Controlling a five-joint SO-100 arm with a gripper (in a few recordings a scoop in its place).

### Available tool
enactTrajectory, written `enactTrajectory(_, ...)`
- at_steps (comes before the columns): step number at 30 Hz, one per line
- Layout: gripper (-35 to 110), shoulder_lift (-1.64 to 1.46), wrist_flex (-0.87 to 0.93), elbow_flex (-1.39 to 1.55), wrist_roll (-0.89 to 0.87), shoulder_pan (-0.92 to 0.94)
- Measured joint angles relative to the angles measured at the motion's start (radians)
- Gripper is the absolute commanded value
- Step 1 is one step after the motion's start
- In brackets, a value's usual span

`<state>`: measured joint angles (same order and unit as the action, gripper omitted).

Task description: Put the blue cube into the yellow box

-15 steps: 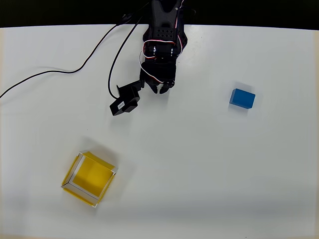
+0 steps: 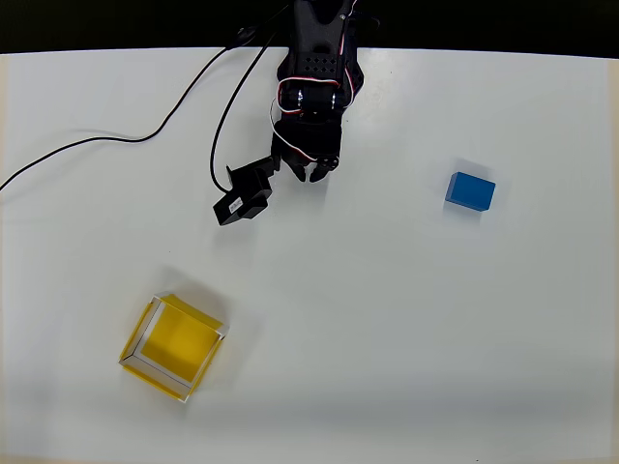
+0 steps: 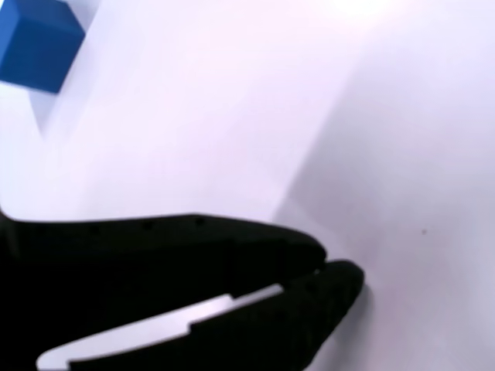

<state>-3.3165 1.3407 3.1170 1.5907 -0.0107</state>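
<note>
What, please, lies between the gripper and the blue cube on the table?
Nothing: in the overhead view the stretch from the gripper to the cube is bare white table.

1. Overhead view: arm (image 2: pixel 314 87) reaches in over the table's (image 2: pixel 387 319) top edge, near its middle.
2. Cube (image 2: pixel 470 191) lies right of the arm, well apart.
3. Box (image 2: pixel 172 346) sits toward the bottom-left corner.
4. Cable (image 2: pixel 106 142) trails to the left edge.
</note>
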Motion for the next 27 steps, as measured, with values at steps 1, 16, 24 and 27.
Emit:
enactTrajectory(1,5,0.000,-0.006,0.000,0.014,0.000)
enactTrajectory(16,38,0.574,-0.267,-0.500,0.037,-0.202)
enactTrajectory(24,38,0.857,-0.259,-0.908,-0.043,-0.440)
enactTrajectory(27,44,0.989,-0.244,-1.040,-0.078,-0.532)
